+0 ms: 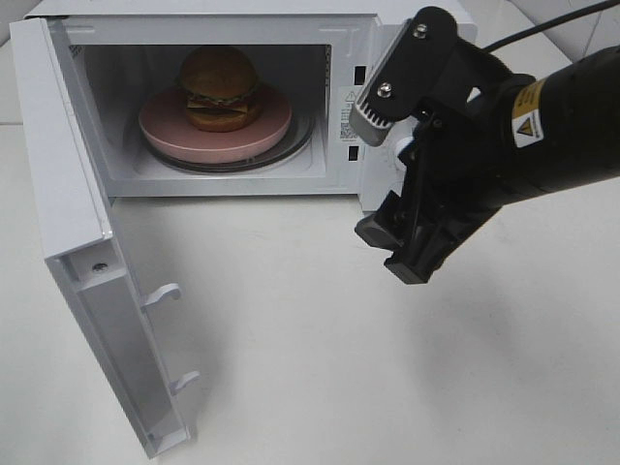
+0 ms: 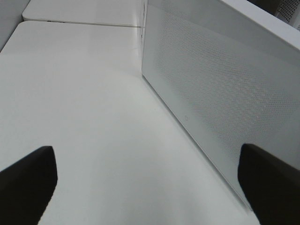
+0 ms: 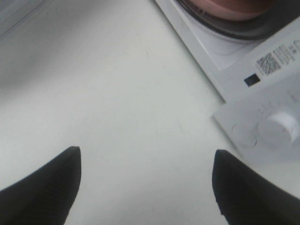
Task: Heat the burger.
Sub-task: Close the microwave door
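Burger (image 1: 218, 82) on plate (image 1: 160, 131) inside open microwave (image 1: 351, 48); left gripper (image 2: 150, 187) and right gripper (image 3: 145, 187) jaws spread empty

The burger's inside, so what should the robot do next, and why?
Probably push the microwave door shut with the left gripper: the burger sits on the pink plate inside, the door stands open, and that empty gripper faces its outer side.

tabletop (image 1: 320, 387): white, matte, bare-looking surface
seam (image 2: 79, 23): thin dark line crossing the tabletop's far end
light: soft, even, casting faint blurred shadows
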Tool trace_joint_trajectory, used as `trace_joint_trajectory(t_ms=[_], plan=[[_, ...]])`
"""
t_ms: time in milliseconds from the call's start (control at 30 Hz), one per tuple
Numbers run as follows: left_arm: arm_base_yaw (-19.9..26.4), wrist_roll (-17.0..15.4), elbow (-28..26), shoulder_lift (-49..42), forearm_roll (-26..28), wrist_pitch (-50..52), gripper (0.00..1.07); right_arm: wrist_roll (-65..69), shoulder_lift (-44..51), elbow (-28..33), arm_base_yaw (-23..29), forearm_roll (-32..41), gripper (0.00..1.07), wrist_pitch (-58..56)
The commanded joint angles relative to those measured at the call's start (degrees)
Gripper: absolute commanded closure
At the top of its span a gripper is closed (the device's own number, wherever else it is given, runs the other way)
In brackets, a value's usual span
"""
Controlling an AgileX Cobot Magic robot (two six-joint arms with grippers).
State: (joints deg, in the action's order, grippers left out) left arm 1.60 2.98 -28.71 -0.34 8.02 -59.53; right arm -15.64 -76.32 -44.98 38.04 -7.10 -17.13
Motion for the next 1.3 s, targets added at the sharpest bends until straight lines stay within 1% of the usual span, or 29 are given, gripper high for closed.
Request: trace_joint_trajectory(t_ms=[33, 67, 167, 200, 267, 333, 367, 433, 467, 533, 567, 633, 700, 733, 767, 833, 867, 1033, 1067, 1133, 1233, 1267, 1300], plan=[[-0.2, -0.1, 0.2, -1.1, 0.2, 0.2, 0.04, 8.3, 3.6, 0.3, 0.0, 0.8, 0.31, -9.5], [-0.2, -0.1, 0.2, -1.1, 0.2, 0.2, 0.04, 10.8, 5.3, 0.3, 0.0, 0.8, 0.31, -13.1], [-0.2, -0.1, 0.2, -1.1, 0.2, 0.2, 0.04, 11.9, 6.3, 0.3, 0.0, 0.9, 0.31, -15.1], [-0.2, -0.1, 0.2, -1.1, 0.2, 0.2, 0.04, 13.9, 8.4, 0.3, 0.0, 0.9, 0.31, -19.3], [-0.2, -0.1, 0.2, -1.1, 0.2, 0.2, 0.04, 15.0, 9.7, 0.3, 0.0, 1.3, 0.31, -21.3], [-0.2, -0.1, 0.2, -1.1, 0.2, 0.2, 0.04, 15.6, 15.4, 0.3, 0.0, 3.4, 0.31, -28.0], [-0.2, -0.1, 0.2, -1.1, 0.2, 0.2, 0.04, 15.6, 15.4, 0.3, 0.0, 3.4, 0.31, -28.0], [-0.2, -0.1, 0.2, -1.1, 0.2, 0.2, 0.04, 15.6, 19.7, 0.3, 0.0, 3.7, 0.31, -32.8], [-0.2, -0.1, 0.2, -1.1, 0.2, 0.2, 0.04, 15.6, 19.7, 0.3, 0.0, 3.7, 0.31, -32.8], [-0.2, -0.1, 0.2, -1.1, 0.2, 0.2, 0.04, 15.6, 24.1, 0.3, 0.0, 3.7, 0.31, -36.7], [-0.2, -0.1, 0.2, -1.1, 0.2, 0.2, 0.04, 15.6, 24.1, 0.3, 0.0, 3.7, 0.31, -36.7], [-0.2, -0.1, 0.2, -1.1, 0.2, 0.2, 0.04, 15.6, 28.0, 0.3, 0.0, 3.7, 0.31, -39.4], [-0.2, -0.1, 0.2, -1.1, 0.2, 0.2, 0.04, 15.6, 29.2, 0.3, 0.0, 3.7, 0.31, -40.3], [-0.2, -0.1, 0.2, -1.1, 0.2, 0.2, 0.04, 15.6, 32.0, 0.3, 0.0, 3.7, 0.31, -42.8], [-0.2, -0.1, 0.2, -1.1, 0.2, 0.2, 0.04, 15.6, 32.0, 0.3, 0.0, 3.7, 0.31, -42.8], [-0.2, -0.1, 0.2, -1.1, 0.2, 0.2, 0.04, 16.1, 35.9, 0.3, 0.0, 3.7, 0.31, -46.9], [-0.2, -0.1, 0.2, -1.1, 0.2, 0.2, 0.04, 16.1, 35.9, 0.3, 0.0, 3.7, 0.31, -46.9], [-0.2, -0.1, 0.2, -1.1, 0.2, 0.2, 0.04, 17.3, 42.7, 0.3, 0.0, 3.4, 0.31, -53.6], [-0.2, -0.1, 0.2, -1.1, 0.2, 0.2, 0.04, 17.3, 42.7, 0.3, 0.0, 3.4, 0.31, -53.6], [-0.2, -0.1, 0.2, -1.1, 0.2, 0.2, 0.04, 17.5, 47.0, 0.3, 0.0, 3.4, 0.31, -54.8], [-0.2, -0.1, 0.2, -1.1, 0.2, 0.2, 0.04, 17.5, 49.6, 0.3, -0.1, 3.2, 0.31, -55.3], [-0.2, -0.1, 0.2, -1.1, 0.2, 0.2, 0.04, 17.5, 50.6, 0.3, -0.4, 3.2, 0.31, -55.3], [-0.2, -0.1, 0.2, -1.1, 0.2, 0.2, 0.04, 17.5, 52.8, 0.3, -2.1, 3.2, 0.31, -55.3]])
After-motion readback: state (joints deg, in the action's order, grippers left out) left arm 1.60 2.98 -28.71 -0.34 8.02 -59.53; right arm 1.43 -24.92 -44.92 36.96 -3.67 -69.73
